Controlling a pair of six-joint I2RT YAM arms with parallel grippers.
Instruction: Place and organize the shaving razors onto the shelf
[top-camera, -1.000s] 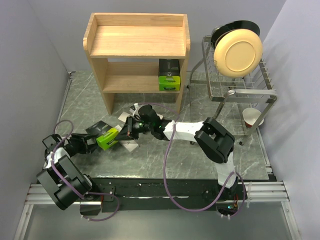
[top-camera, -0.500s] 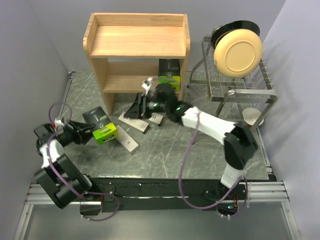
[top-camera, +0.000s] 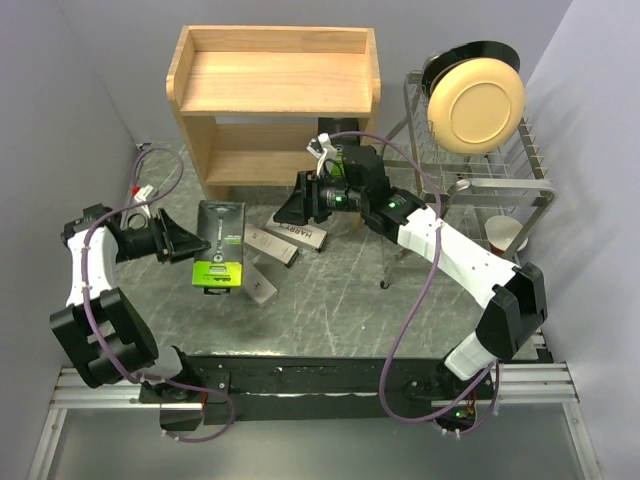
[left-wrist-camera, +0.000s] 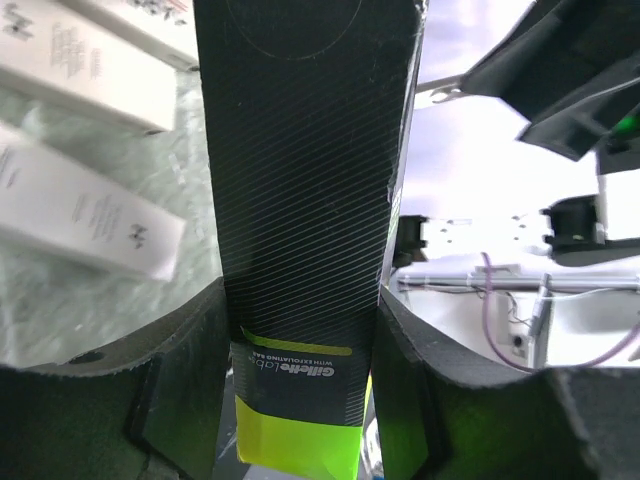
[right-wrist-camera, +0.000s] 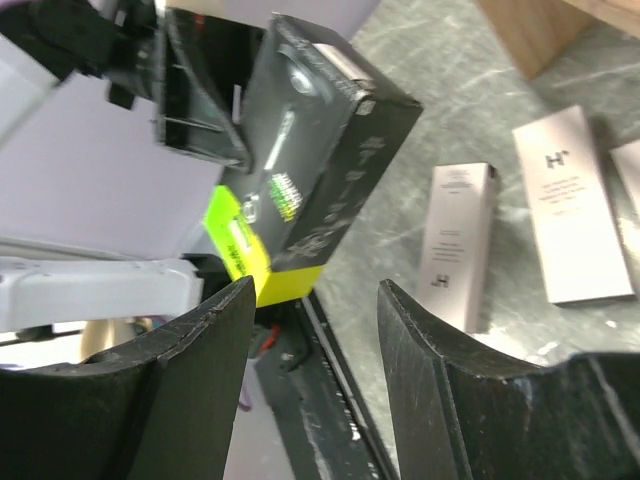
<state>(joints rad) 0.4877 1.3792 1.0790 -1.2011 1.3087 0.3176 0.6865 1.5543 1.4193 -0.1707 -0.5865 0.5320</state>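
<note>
Black-and-lime Gillette Labs pack (top-camera: 222, 255) is off the worktop (top-camera: 340, 300), over its left part and well apart from the wooden shelf (top-camera: 195, 150). The left arm (top-camera: 85, 265) carries it. Left jaws are closed onto the pack's two long sides; the wrist view shows a finger (left-wrist-camera: 190, 370) flat against the black card on each side.

Right arm (top-camera: 450, 255) reaches across in front of the shelf. Right jaws are partly open with nothing between them, hanging above the worktop and facing toward the held pack.

Progress, as judged:
- A second dark pack (top-camera: 338, 127) appears to sit at the right end of the lower tier. It is mostly hidden behind the right arm, so its markings cannot be confirmed.
- Top tier carries no pack.
- Three slim white boxes lie flat on the worktop, none shelved: one nearest the shelf foot (top-camera: 297, 233), one just beside it (top-camera: 272, 247), one further forward (top-camera: 256, 287).

Estimate: one of five placed, one in hand, three untouched. Arranging the packs on the shelf is under way.
</note>
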